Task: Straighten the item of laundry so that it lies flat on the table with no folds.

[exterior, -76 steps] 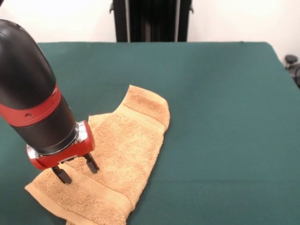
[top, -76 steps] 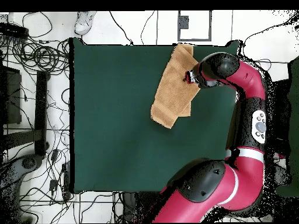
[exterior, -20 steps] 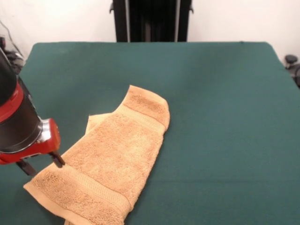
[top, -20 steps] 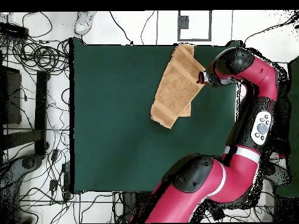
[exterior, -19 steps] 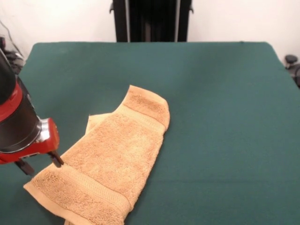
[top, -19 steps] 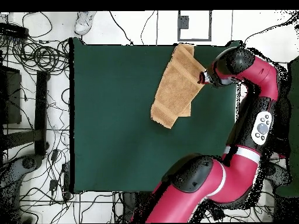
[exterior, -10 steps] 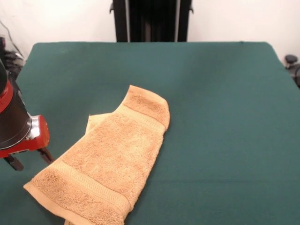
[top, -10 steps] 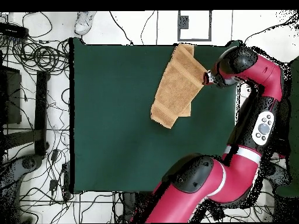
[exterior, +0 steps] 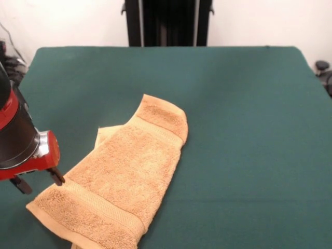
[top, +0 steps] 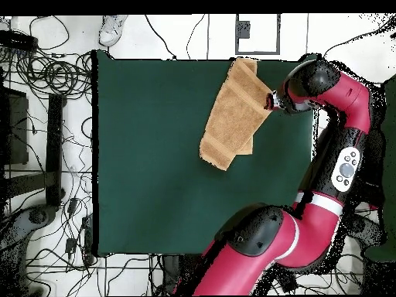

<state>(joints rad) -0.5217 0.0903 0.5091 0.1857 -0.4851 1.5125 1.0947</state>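
The tan-orange towel [exterior: 127,171] lies folded over on itself on the dark green table [exterior: 244,129], near the front-left corner in the front view, with woven bands across both ends. A lower layer pokes out at its left side. In the overhead view the towel [top: 232,112] reaches the table's top edge. My gripper [exterior: 37,180] is open and empty, just left of the towel's near-left edge, low over the table. It also shows in the overhead view [top: 271,101], right of the towel.
The red arm [top: 340,155] runs along the table's right side in the overhead view. Cables and stands [top: 46,116] lie on the floor left of the table [top: 155,170]. The black pedestal [exterior: 167,23] stands behind the far edge.
My gripper moved off the towel's top to its left edge and beyond, then came back slightly toward it. The towel has not moved.
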